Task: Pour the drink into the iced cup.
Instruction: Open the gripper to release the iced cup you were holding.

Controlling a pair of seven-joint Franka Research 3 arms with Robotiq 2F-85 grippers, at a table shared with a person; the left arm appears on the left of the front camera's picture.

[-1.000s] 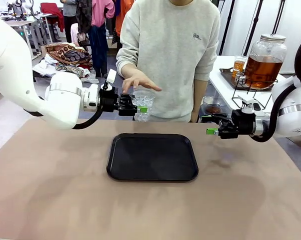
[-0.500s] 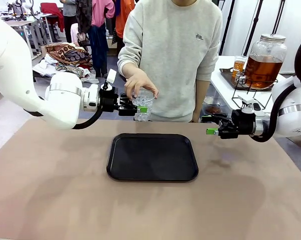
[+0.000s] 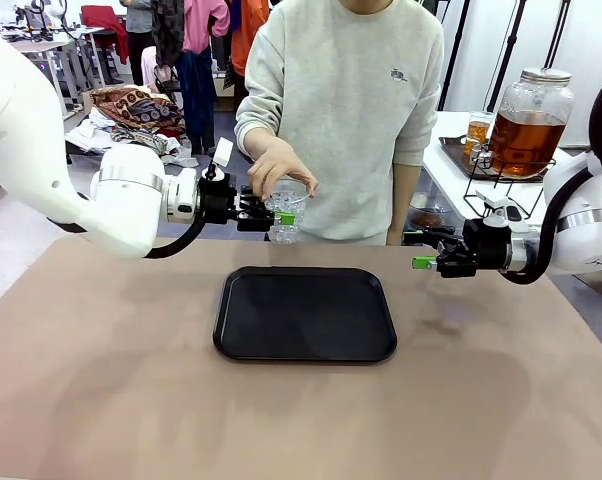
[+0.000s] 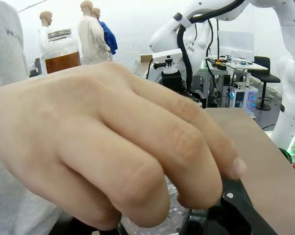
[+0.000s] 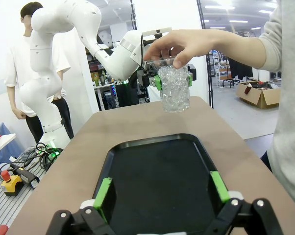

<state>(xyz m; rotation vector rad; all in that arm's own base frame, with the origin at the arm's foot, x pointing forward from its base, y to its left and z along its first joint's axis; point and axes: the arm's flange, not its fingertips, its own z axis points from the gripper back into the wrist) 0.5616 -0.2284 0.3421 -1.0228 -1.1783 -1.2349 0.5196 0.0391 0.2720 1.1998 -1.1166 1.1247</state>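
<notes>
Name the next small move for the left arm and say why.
Probably open the left gripper, since the person's hand grips the rim of the clear plastic cup of ice from above while the jaws are shut on it above the tan table, beyond the black rectangular tray.

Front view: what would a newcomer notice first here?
A clear cup of ice held above the table's far edge, clamped by the left gripper while the person's hand grips its rim. Below lies a black tray, and a jar of amber drink stands far right.
</notes>
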